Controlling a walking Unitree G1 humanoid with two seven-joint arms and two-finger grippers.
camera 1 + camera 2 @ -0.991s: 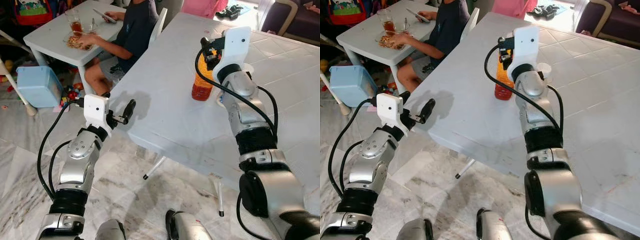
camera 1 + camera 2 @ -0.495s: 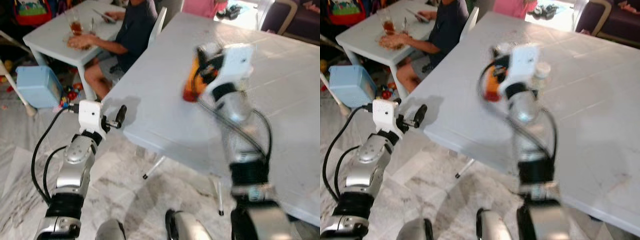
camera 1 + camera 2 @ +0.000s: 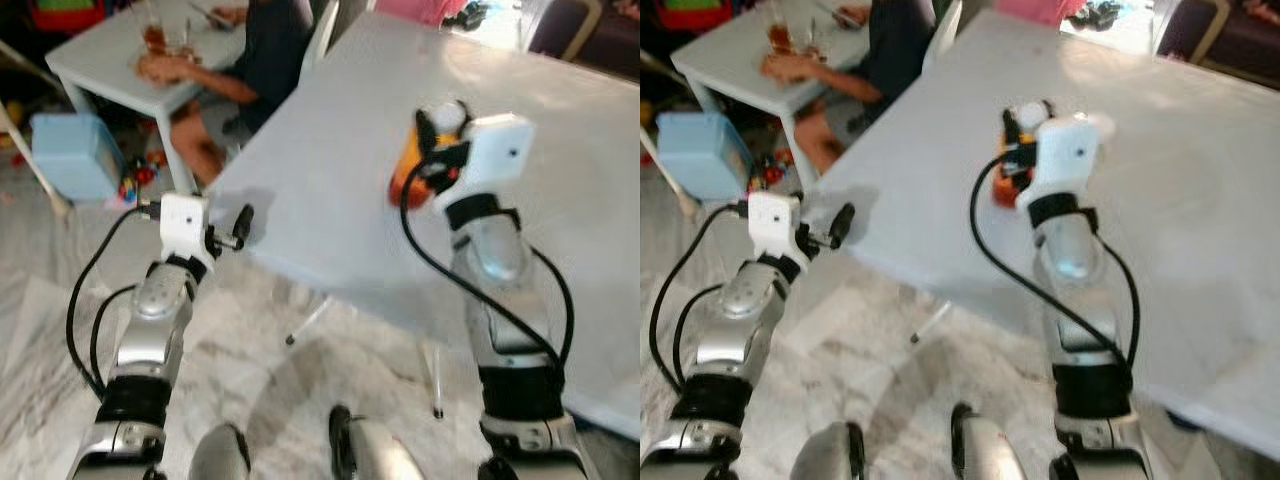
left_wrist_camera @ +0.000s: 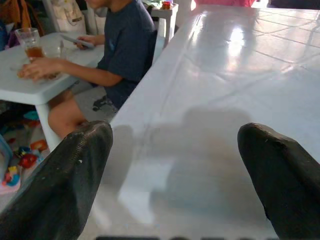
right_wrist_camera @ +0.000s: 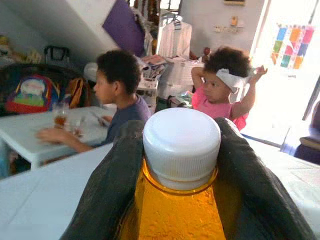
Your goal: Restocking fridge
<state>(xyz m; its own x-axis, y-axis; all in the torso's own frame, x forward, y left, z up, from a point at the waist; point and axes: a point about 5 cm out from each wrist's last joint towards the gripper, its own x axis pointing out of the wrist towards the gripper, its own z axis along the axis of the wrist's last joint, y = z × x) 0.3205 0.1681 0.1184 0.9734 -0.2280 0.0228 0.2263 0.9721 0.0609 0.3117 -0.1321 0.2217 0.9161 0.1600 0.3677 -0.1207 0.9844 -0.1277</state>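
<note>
- Since a second earlier, the bottle (image 3: 408, 175) had been lifted off the surface (image 3: 330, 150) and was held tilted above it by the right end effector (image 3: 432, 150), where before it had stood upright on the tabletop.
- The right end effector was closed on the bottle, one black finger (image 5: 114, 185) pressed to each side of the neck just under the white cap (image 5: 181, 146); orange liquid was seen below the cap.
- The left end effector (image 3: 238, 226) was held near the corner of the surface, its two fingers (image 4: 67, 185) spread wide apart with nothing between them.
- A small white table (image 3: 105, 75) was seen well to the left of the big surface, with a drink glass (image 4: 32, 44) on it.
- A person in a dark blue shirt (image 4: 125, 47) was seated at that small table, one hand (image 4: 36, 67) resting on it.
- A second person in pink (image 5: 220, 102) was seen behind the surface, arms raised to the head.
- A light blue box (image 3: 68, 165) was seen on the marble floor (image 3: 260, 390) beside the small table.
</note>
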